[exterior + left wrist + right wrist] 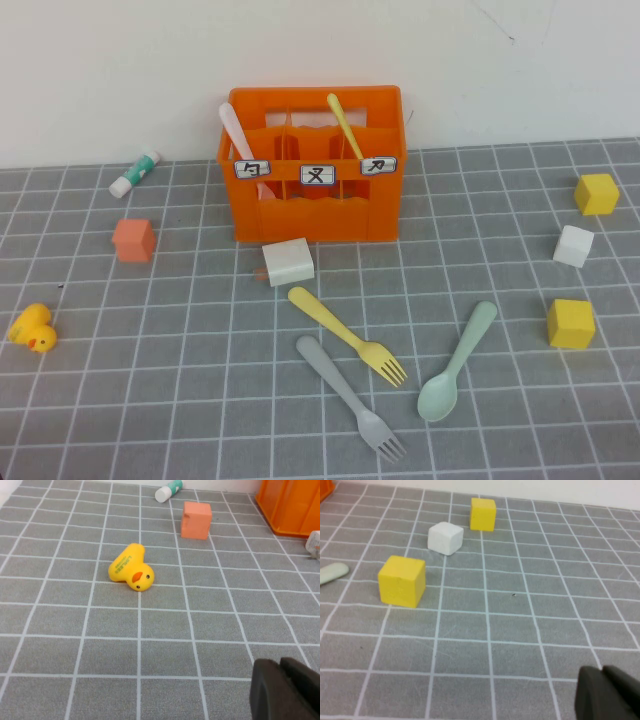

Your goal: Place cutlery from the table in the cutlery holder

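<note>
Left claw (287, 690) and right claw (607, 692) (both low) flank open table (150, 400).

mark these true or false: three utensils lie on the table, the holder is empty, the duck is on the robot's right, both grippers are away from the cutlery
1. Three utensils lie on the table: true, a yellow fork, a grey fork and a mint spoon.
2. The cutlery holder is empty: false, a pink utensil and a yellow utensil stand in it.
3. The duck is on the robot's right: false, left.
4. Both grippers are away from the cutlery: true, left gripper and right gripper hang over bare table.
</note>
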Robot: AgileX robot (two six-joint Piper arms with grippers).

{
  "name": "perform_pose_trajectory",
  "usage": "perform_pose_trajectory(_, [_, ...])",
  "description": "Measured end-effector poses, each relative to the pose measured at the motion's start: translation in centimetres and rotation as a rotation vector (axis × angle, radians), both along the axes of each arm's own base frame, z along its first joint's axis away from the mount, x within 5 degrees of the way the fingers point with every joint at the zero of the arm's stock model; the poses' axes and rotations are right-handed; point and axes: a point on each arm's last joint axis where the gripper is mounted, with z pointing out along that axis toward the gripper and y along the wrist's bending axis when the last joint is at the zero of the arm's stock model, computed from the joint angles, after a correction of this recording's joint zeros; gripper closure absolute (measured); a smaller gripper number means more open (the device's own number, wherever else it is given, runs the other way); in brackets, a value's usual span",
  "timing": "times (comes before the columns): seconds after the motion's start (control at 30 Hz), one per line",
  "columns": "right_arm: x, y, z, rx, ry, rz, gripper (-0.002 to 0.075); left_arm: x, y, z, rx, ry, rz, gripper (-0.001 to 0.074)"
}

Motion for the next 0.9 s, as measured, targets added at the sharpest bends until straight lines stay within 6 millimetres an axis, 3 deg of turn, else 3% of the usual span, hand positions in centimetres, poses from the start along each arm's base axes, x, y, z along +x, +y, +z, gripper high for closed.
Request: perform_pose_trajectory(0.9, [0.04, 0.01, 0.11, 0.001, -0.013, 0.000, 0.0729, 0.00, 0.00, 0.00, 0.000, 0.000, 0.000, 0.0735])
